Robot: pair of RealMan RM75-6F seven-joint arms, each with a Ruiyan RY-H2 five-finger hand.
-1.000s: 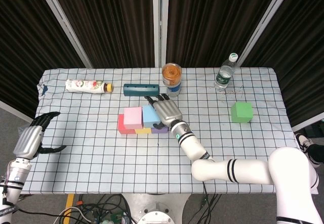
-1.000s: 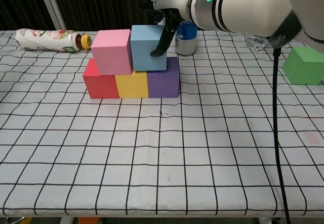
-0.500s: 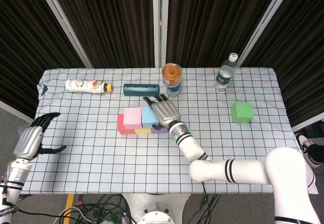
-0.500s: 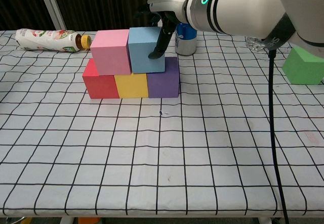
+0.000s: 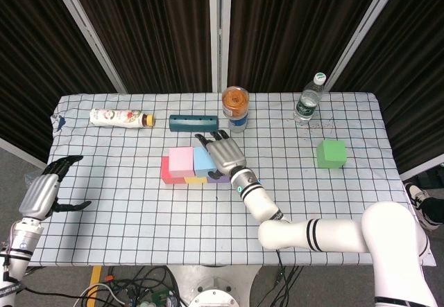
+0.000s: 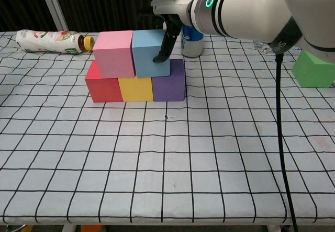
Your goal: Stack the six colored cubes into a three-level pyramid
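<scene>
- Cubes: from the head view, the blue cube (image 5: pixel 204 159) sits beside the pink cube (image 5: pixel 182 161) on the top row; the right hand (image 5: pixel 225 154) grasps it, the left hand (image 5: pixel 45 193) hangs released, and the green cube (image 5: pixel 331 152) stands apart.
- From the chest view, right-hand fingers (image 6: pixel 163 54) press the blue cube's side above the purple cube (image 6: pixel 168 86).

Six cubes (image 6: pixel 137 89), two bottles (image 5: pixel 121 118), one can (image 5: pixel 236 107), one dark teal block (image 5: pixel 193 123), two hands (image 5: pixel 223 154).

The right hand (image 6: pixel 170 20) hides the blue cube's (image 6: pixel 148 51) far side and the can (image 6: pixel 191 38)
</scene>
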